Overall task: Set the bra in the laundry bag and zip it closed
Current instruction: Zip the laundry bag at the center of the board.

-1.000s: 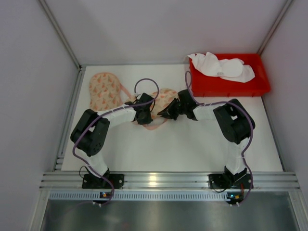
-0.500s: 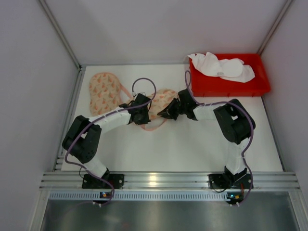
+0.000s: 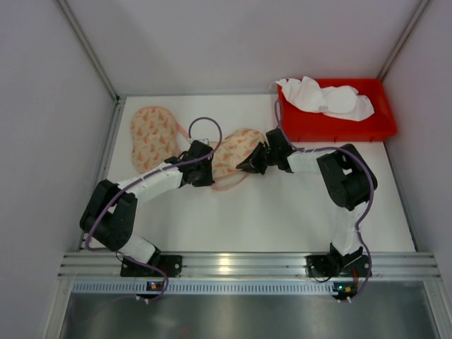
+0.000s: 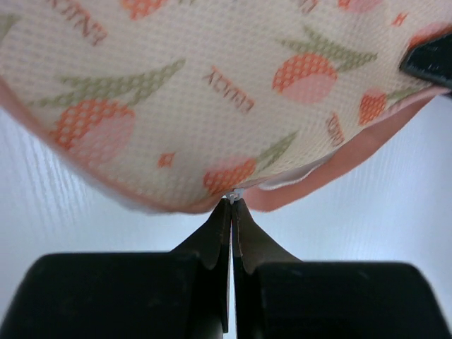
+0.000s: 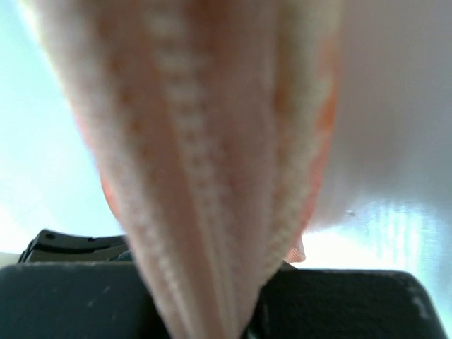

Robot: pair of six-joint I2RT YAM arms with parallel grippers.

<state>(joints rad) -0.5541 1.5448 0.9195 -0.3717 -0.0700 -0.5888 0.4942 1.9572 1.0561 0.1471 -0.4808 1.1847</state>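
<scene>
While the laundry bag (image 3: pixel 155 134) lies spread from the far-left corner of the surface (image 3: pixel 282 212) toward its middle, the left tool (image 4: pixel 231 209) is pinched tight on the zipper pull (image 4: pixel 233 192) at the bag's edge. The right tool (image 3: pixel 246 167) clamps the bag's right end, slightly lifted.

Left of centre lay peach fruit-print mesh laundry bag (image 3: pixel 152 134); left gripper (image 3: pixel 209 168), right gripper (image 3: pixel 244 167) touched its right lobe. Upper right: red plastic tray (image 3: pixel 332 128).
</scene>
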